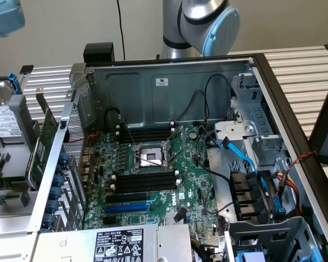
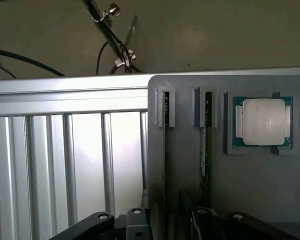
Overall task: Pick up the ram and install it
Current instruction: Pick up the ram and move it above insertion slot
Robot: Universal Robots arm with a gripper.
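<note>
In the exterior view I am looking down into an open computer case (image 1: 169, 82) lying on the ribbed metal desk (image 1: 300, 71). The green motherboard (image 1: 191, 180) is facing up, with the processor socket (image 1: 150, 157) near its middle. Long black memory slots (image 1: 145, 183) with white end clips are lying just beside the socket, and a blue slot (image 1: 126, 207) is sitting next to them. A power supply (image 1: 115, 245) is resting along the near edge, and blue cables (image 1: 246, 161) are running through the bay on the exterior view's right. The arm (image 1: 199, 24) is rising behind the case's back wall.

In the wrist view I am seeing a grey holder (image 2: 260, 190) lying on the desk. The ram (image 2: 204, 150) is standing on edge in one of the holder's two narrow slots, the one nearer a processor chip (image 2: 263, 122) that is sitting in its own square pocket. A second stick (image 2: 165, 135) is standing on edge in the other slot, parallel to the first and apart from it. The claw (image 2: 165, 225) is hanging over the holder with its fingers spread apart, gripping nothing. A black cable (image 2: 110, 37) with metal clips is crossing the floor past the desk's edge.
</note>
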